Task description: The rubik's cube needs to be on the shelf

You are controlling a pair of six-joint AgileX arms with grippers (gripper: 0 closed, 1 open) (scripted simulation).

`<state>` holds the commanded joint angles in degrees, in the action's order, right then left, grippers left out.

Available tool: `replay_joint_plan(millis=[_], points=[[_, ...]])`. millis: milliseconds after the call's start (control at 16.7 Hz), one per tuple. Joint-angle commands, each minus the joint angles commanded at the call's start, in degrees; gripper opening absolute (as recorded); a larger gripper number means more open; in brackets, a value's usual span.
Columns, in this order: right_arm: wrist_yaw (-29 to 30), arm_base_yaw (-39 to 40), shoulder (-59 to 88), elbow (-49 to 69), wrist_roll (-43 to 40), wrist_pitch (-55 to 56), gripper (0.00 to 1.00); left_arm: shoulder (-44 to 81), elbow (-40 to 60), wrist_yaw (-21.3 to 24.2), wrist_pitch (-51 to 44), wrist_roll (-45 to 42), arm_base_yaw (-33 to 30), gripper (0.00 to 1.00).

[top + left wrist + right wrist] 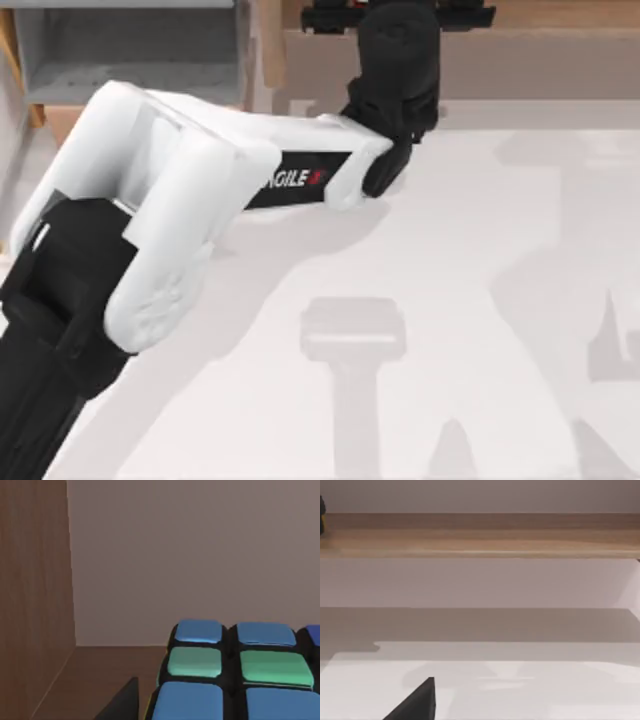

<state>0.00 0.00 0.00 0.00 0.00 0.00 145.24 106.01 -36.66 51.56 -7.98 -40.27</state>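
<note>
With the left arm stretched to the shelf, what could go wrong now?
1. The rubik's cube sits close to the wooden side post; a sideways drift might knock it there.
2. The left claw is hard to see over the shelf, so a release cannot be checked and the cube may roll.

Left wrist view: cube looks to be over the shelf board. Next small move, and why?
Probably ease the left gripper down a touch before any release. The rubik's cube is over the shelf board, with the side post alongside, but I cannot tell whether it rests on the wood yet. The right arm idles over the table.
</note>
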Motion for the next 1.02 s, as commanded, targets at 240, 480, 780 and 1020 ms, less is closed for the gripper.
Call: replay_joint_plan(millis=[240,480,780,1020], points=[[0.0,0.0,0.0,0.0,0.0,0.0,1.00,0.0,0.0,0.0,0.0,0.0,0.0,1.00],[0.0,0.0,0.0,0.0,0.0,0.0,1.00,0.0,0.0,0.0,0.0,0.0,-0.1,1.00],[0.0,0.0,0.0,0.0,0.0,0.0,1.00,-1.9,-3.9,4.8,2.2,-2.5,0.0,1.00],[0.0,0.0,0.0,0.0,0.0,0.0,1.00,-6.2,-14.3,16.1,6.9,-8.6,1.4,1.00]])
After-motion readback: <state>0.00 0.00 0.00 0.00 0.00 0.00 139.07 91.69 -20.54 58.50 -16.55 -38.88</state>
